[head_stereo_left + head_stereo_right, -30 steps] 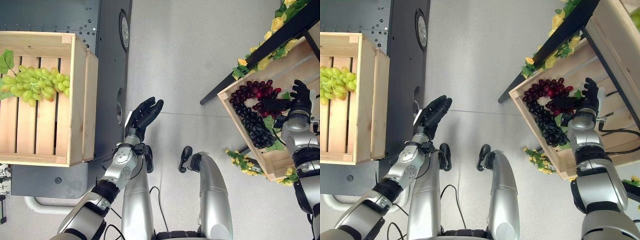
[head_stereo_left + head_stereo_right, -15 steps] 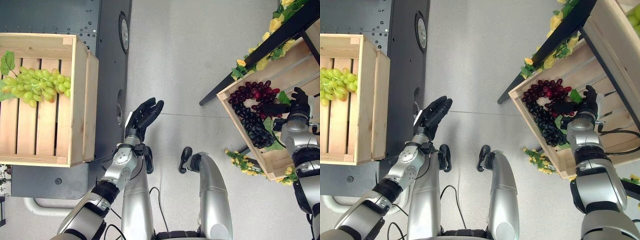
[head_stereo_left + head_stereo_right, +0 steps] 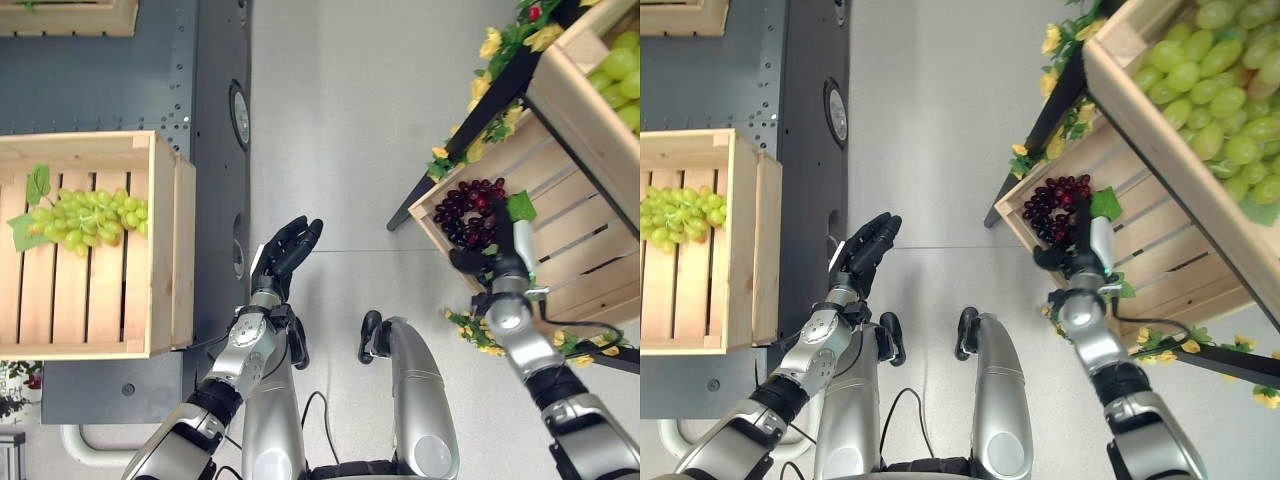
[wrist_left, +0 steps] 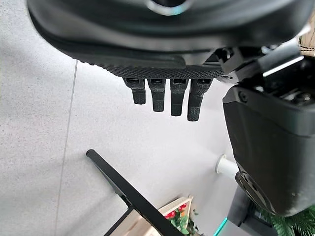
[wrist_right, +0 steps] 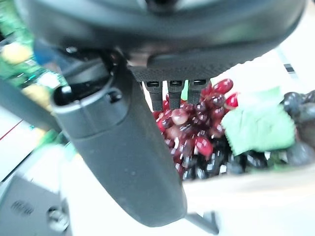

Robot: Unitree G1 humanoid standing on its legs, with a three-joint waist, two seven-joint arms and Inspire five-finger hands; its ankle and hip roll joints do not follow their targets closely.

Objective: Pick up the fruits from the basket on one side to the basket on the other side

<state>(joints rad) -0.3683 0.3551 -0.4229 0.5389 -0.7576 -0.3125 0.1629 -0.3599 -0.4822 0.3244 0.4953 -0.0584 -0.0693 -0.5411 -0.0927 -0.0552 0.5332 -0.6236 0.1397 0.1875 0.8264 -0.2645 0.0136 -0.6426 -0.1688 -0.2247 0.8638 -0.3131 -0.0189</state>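
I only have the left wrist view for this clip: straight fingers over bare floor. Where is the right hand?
Observer: The right hand is at the wooden crate on the robot's right, against the red grape bunch.
Operator: Has it gripped the bunch?
Observer: I cannot tell. The right wrist view shows the grapes just past the hand, inside the crate.
Operator: Is there anything in the other crate?
Observer: A green grape bunch lies in the left crate, well apart from the left hand.
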